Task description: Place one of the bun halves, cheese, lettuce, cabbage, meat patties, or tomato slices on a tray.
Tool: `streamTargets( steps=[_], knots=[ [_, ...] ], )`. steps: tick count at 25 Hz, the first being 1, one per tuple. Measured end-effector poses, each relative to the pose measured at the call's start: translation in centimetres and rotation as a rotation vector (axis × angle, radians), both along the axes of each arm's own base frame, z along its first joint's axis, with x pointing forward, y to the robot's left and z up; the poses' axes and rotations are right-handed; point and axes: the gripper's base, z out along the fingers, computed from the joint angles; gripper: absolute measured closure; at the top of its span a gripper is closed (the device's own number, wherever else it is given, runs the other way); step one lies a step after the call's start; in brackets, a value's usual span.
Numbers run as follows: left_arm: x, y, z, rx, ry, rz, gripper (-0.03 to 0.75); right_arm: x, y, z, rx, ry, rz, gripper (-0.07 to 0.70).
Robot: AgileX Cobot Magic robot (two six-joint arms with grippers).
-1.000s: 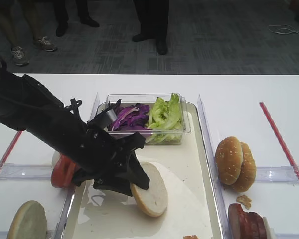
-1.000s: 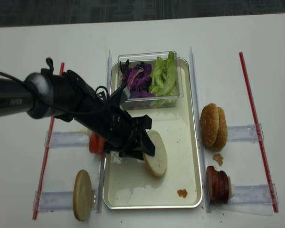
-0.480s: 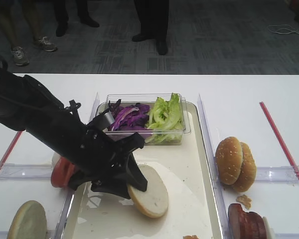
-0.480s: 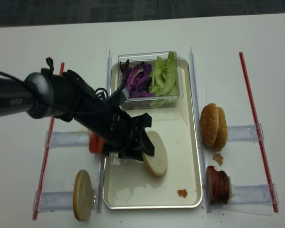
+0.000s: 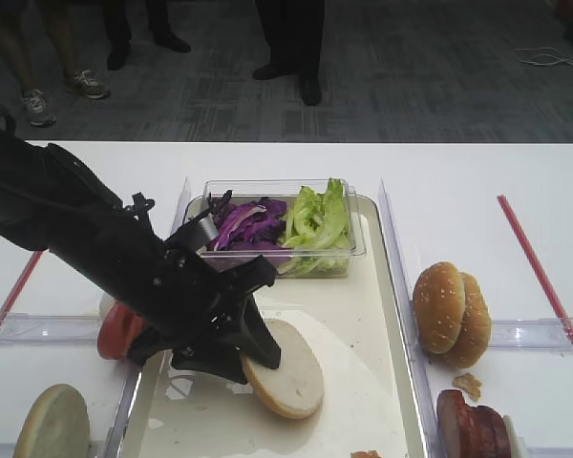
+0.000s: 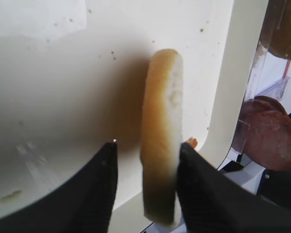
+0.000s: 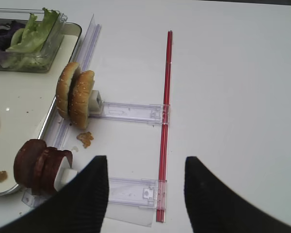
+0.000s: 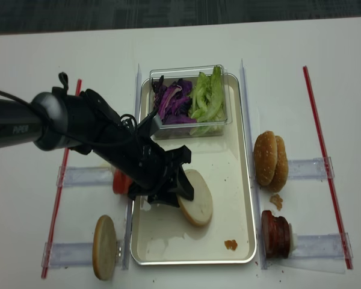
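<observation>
pale cream bun half [image 5: 285, 358], purple cabbage [image 5: 248, 225], green lettuce [image 5: 317, 219], cream-white tray [image 5: 363, 315].

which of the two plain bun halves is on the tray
The bun half between the left gripper fingers, on the tray; the other stands outside it.

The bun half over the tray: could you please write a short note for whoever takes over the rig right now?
Left hand: jaws either side of the bun half, which is tilted low over the tray; whether it is gripped or freed is unclear.
Right hand: open, empty, high above the table.
Spare bun half and tomato slices wait left of the tray; lettuce and cabbage in the tub.
Left: let go, withdraw.
</observation>
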Motion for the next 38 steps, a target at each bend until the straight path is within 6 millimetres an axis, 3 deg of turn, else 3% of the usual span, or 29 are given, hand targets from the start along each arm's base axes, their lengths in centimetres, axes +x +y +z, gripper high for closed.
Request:
streamTargets(
  steps=[19, 27, 38],
  knots=[
    [1.0, 0.1, 1.2, 0.099, 0.036, -0.03, 0.442, 0.0, 0.0, 0.0, 0.0, 0.0, 0.0, 0.247],
    [2.1, 0.6, 3.1, 0.238, 0.058, -0.089, 0.439, 0.0, 0.0, 0.0, -0.002, 0.0, 0.001, 0.247],
    [3.3, -0.9, 6.7, 0.484, -0.037, -0.143, 0.437, 0.0, 0.0, 0.0, -0.002, 0.0, 0.001, 0.247]
  ],
)
